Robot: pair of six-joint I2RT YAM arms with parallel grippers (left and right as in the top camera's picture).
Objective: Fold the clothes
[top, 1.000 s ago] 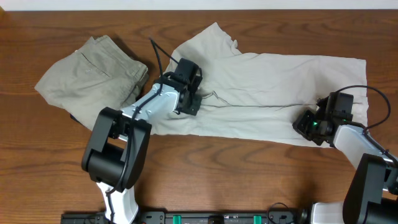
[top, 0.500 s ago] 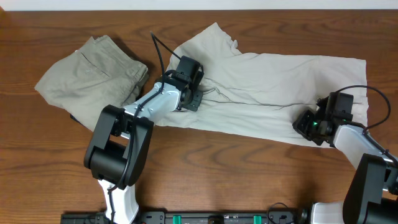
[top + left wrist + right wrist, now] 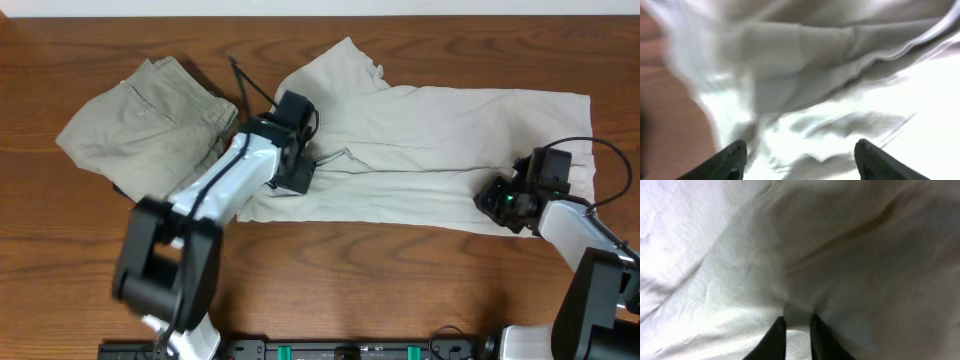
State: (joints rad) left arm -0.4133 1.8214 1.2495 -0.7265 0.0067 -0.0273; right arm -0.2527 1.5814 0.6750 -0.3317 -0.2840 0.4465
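Since a second ago: left gripper (image 3: 802, 160) gone from closed to wide apart and shifted slightly left along the fold. Lower left hem, drawn in half a second back, spread out again. Nothing between the left fingers, only cloth beneath.

Item: T-shirt (image 3: 430, 150), pale off-white, spread crosswise over the middle and right of the table (image 3: 400, 270). One sleeve pointing to the far edge, left edge just beside the khaki trousers (image 3: 150, 120).

Right gripper (image 3: 796, 332): fingers nearly together, clamped on a small tuck of the shirt near its right end.

Handling, as judged: light, limp, thin; prone to wrinkle and drag, not to slip or break. Best taken at hem corners or shoulder seams, both ends together.

Unclear: left wrist view smeared by motion, left arm blurred overhead. Neckline and second sleeve not made out. Right contact point hidden under the gripper from above.
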